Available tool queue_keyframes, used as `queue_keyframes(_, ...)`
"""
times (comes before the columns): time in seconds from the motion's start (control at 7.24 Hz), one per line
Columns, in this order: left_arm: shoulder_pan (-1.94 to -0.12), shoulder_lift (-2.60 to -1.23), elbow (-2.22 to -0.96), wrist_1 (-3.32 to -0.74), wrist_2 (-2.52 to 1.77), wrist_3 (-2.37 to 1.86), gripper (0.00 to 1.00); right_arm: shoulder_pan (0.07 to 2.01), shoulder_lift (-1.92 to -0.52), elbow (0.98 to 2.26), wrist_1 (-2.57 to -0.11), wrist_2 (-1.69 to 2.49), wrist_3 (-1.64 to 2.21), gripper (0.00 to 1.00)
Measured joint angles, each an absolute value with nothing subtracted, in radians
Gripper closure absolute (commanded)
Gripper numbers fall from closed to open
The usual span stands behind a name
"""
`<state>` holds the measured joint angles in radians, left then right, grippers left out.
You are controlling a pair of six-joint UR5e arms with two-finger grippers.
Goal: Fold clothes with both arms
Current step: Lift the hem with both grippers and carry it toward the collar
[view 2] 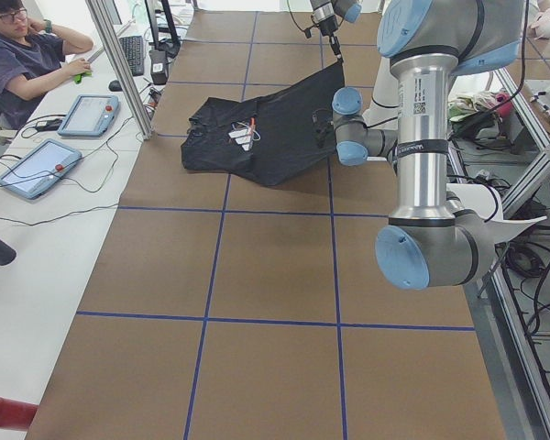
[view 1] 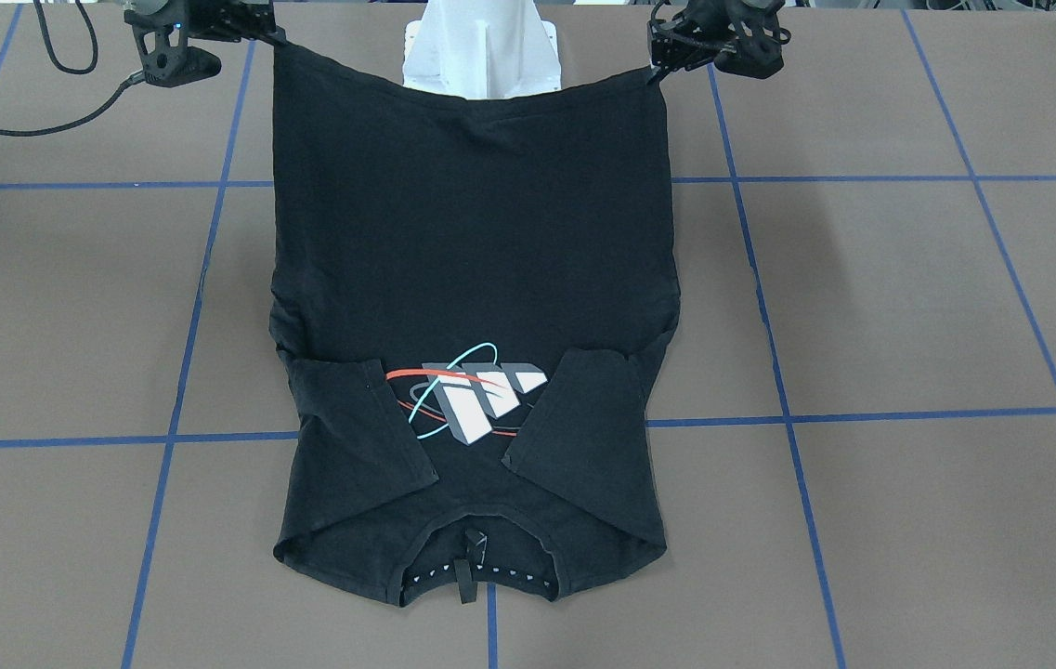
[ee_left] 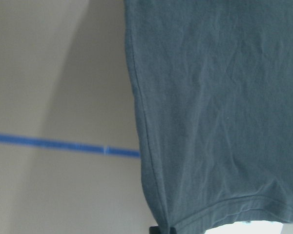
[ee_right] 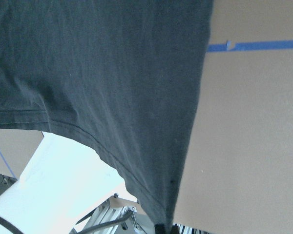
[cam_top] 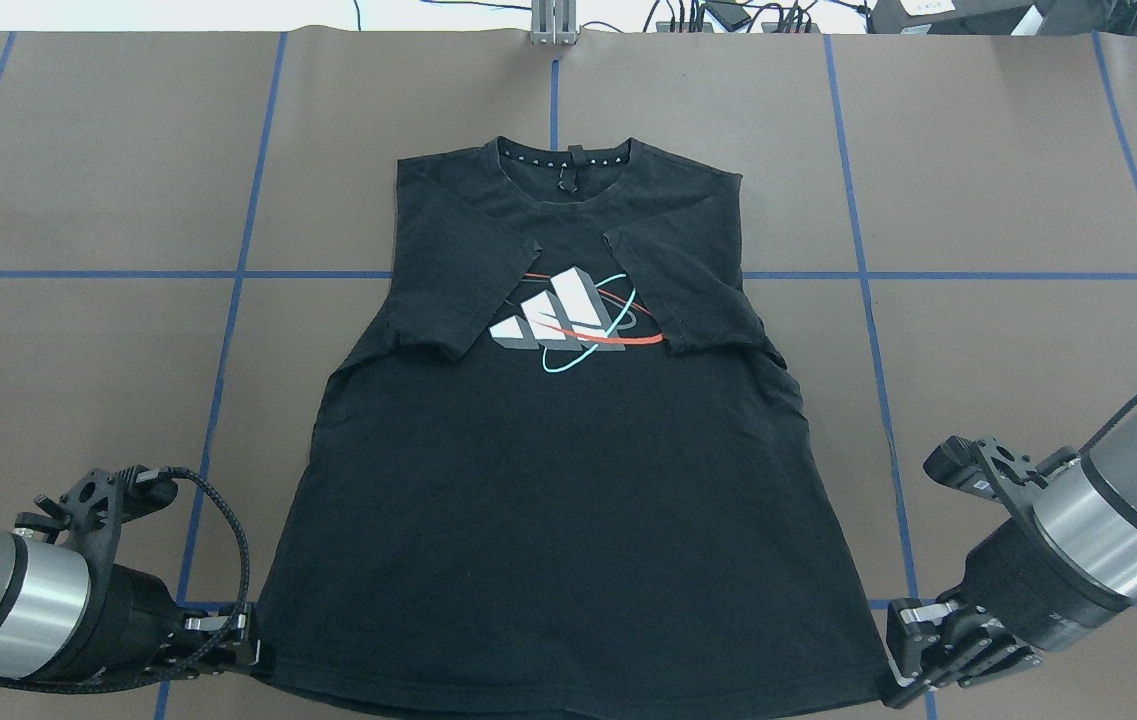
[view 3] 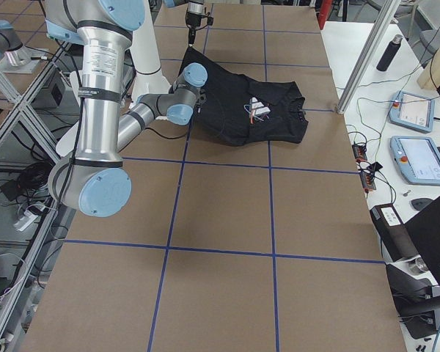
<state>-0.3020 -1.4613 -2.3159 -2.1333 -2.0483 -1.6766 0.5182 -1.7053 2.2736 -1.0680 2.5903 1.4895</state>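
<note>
While both hem corners hang clear of the tabletop (cam_top: 78,350), the shirt (cam_top: 568,500) slopes down and away from the tools. Left tool (cam_top: 250,648) is pressed together on the hem corner on its own side. Right tool (cam_top: 900,682) pinches the opposite corner the same way. The hem sags slightly between them.

Long axis of the shirt runs straight ahead of both tools: hem nearest, collar (cam_top: 568,165) at the far end, flat on the tabletop. Both sleeves are folded in over the chest, flanking the logo (cam_top: 568,320). Neither tool is nearer the collar; they sit level, one each side.

Likely next move: pull the hem back, dragging the shirt toward the robot's base. Tools should move back together, or the shirt goes askew.
</note>
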Motion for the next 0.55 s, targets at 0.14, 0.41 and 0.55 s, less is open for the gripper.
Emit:
queue_keyframes(0.14, -0.301, -1.460, -2.325, -2.132, -2.105, -1.677, 1.00, 0.519, -1.723, 2.274, -1.068, 2.646, 1.489, 1.00)
queue_keyframes(0.41, -0.307, -1.460, -2.339, -2.118, -2.178, -1.678, 1.00, 0.544, -1.737, 2.270, -1.068, 2.680, 1.489, 1.00)
queue_keyframes(0.55, -0.318, -1.460, -2.341, -2.112, -2.192, -1.678, 1.00, 0.588, -1.735, 2.264, -1.067, 2.681, 1.489, 1.00)
